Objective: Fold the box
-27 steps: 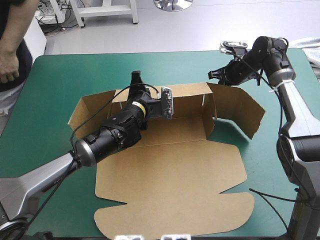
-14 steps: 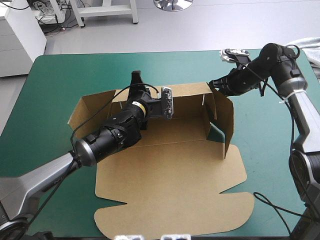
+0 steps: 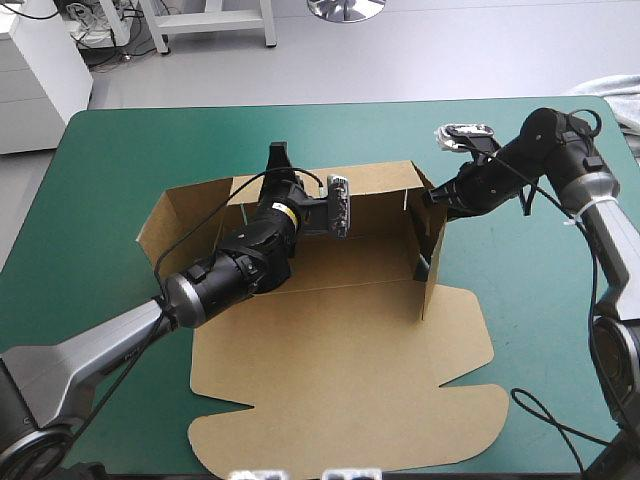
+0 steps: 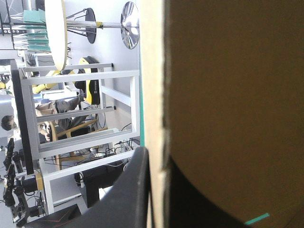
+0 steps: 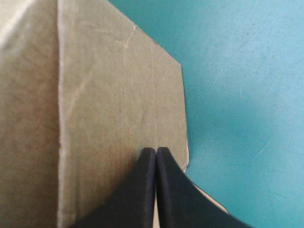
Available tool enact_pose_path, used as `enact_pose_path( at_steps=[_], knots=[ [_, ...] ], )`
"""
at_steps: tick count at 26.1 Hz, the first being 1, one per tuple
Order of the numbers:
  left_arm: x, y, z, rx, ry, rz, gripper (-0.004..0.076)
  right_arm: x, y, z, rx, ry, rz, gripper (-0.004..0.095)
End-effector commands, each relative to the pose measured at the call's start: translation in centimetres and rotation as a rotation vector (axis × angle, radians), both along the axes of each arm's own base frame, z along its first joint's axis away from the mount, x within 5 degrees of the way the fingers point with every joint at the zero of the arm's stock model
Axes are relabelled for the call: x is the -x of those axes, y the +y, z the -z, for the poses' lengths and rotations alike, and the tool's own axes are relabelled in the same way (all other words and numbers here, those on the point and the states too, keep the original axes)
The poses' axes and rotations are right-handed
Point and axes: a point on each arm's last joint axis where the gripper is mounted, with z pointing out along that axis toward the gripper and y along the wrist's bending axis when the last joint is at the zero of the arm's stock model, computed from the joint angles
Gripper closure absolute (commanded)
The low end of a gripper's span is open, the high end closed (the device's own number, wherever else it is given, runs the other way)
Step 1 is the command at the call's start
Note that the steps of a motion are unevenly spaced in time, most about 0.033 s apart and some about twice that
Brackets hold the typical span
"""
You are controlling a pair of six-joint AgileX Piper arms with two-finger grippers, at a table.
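Your left gripper (image 3: 278, 165) pinches the brown box (image 3: 340, 370) by its thin back wall (image 3: 372, 186), and your right gripper (image 5: 156, 151), closed to a point, touches the upright side flap (image 3: 433, 250).

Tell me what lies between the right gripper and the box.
Nothing: in the right wrist view the right gripper, shut, lies directly against the side flap of the box.
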Motion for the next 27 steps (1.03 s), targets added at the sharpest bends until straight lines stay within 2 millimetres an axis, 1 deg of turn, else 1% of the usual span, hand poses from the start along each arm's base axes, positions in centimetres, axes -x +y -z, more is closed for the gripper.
enact_pose_path(
  at_steps=[1, 2, 4, 7, 8, 10, 15, 18, 22, 24, 26, 27],
  knots=[
    [0.3, 0.4, -1.7, 0.047, -0.028, -0.007, 0.0734, 2.0, -0.1, -2.5, -0.047, -0.074, -0.07, 0.0927],
    [0.2, 0.3, -1.5, 0.044, -0.025, -0.009, 0.0734, 2.3, -0.1, -2.3, -0.064, -0.109, -0.104, 0.0927],
    [0.1, 0.2, -1.1, 0.037, -0.012, -0.012, 0.0734, 2.9, -0.4, -2.1, -0.112, -0.164, -0.103, 0.0927],
    [0.1, 0.0, -0.6, 0.032, 0.018, -0.003, 0.0734, 4.1, -2.1, -0.7, -0.119, -0.258, -0.087, 0.0927],
    [0.1, -0.1, -0.6, 0.034, 0.019, 0.001, 0.0734, 4.5, -2.9, 0.3, -0.118, -0.304, -0.066, 0.0927],
    [0.1, -0.2, -0.5, 0.037, 0.018, 0.007, 0.0734, 5.1, -3.4, 1.3, -0.134, -0.35, -0.063, 0.0927],
    [0.1, -0.3, -0.6, 0.011, 0.011, 0.034, 0.0734, 5.5, -2.9, 3.4, -0.223, -0.41, -0.075, 0.0927],
    [0.1, -0.3, -0.6, 0.001, 0.01, 0.037, 0.0734, 5.6, -2.7, 3.7, -0.246, -0.441, -0.094, 0.0926],
    [0.1, -0.3, -0.5, -0.006, 0.013, 0.043, 0.0734, 5.6, -2.7, 3.7, -0.23, -0.467, -0.136, 0.0924],
    [0.1, -0.3, -0.5, -0.007, 0.015, 0.044, 0.0734, 5.6, -2.7, 3.7, -0.229, -0.466, -0.141, 0.0898],
    [0.1, -0.3, -0.5, -0.005, 0.018, 0.044, 0.0734, 5.8, -2.6, 3.7, -0.219, -0.47, -0.173, 0.0831],
    [0.1, -0.3, -0.5, -0.005, 0.018, 0.044, 0.0734, 5.9, -2.6, 3.8, -0.217, -0.468, -0.2, 0.0767]
  ],
)
